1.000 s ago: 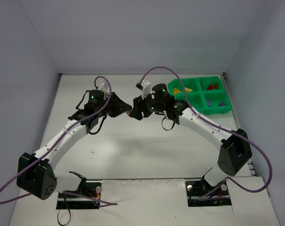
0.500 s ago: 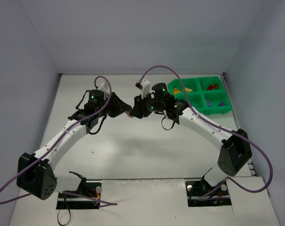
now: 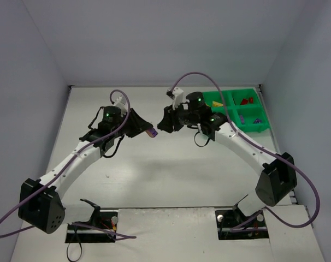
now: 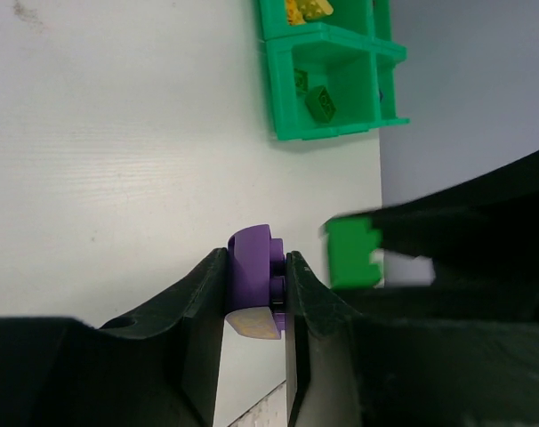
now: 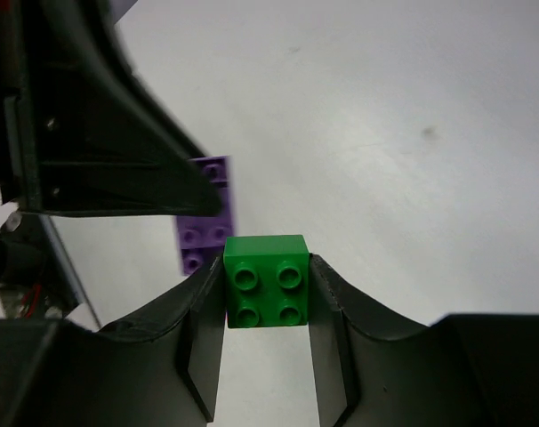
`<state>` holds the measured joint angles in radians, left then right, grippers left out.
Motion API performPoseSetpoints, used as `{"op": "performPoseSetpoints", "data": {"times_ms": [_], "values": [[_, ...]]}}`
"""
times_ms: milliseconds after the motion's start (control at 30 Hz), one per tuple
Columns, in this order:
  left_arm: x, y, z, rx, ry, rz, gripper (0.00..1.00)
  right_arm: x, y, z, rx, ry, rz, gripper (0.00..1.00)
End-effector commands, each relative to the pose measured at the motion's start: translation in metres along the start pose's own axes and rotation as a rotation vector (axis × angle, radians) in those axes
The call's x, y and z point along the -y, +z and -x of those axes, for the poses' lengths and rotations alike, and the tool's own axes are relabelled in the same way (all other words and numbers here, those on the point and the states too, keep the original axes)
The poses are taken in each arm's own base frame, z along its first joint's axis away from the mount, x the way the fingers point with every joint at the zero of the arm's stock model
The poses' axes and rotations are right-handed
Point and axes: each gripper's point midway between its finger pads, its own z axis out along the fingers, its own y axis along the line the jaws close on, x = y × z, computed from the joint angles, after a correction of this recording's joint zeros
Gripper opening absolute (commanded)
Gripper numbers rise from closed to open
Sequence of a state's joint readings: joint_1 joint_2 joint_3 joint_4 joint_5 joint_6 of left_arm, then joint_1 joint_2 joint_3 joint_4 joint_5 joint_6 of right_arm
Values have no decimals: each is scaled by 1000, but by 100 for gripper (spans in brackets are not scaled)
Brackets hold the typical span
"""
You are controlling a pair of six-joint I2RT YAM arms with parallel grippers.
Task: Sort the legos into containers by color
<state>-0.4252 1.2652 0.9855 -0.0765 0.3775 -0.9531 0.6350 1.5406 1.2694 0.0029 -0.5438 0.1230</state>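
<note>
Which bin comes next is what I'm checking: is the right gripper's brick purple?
No, the right wrist view shows the right gripper shut on a green brick with four studs.

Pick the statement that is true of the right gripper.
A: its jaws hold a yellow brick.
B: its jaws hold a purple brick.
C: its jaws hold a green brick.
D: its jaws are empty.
C: the right wrist view shows the right gripper with its jaws closed on a green brick. The purple brick is in the left gripper instead.
</note>
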Motion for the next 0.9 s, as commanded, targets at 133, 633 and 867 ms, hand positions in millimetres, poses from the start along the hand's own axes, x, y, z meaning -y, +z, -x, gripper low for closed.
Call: {"op": "performPoseSetpoints", "data": {"times_ms": [133, 633, 867], "values": [[-23, -11, -4, 3, 90, 82, 0, 64, -76, 64, 211, -2, -168, 0], [-5, -31, -4, 15, 75, 26, 0, 259, -149, -27, 74, 318, -937, 0], [7, -36, -3, 15, 69, -14, 0, 301, -131, -50, 10, 369, -1009, 2]]}}
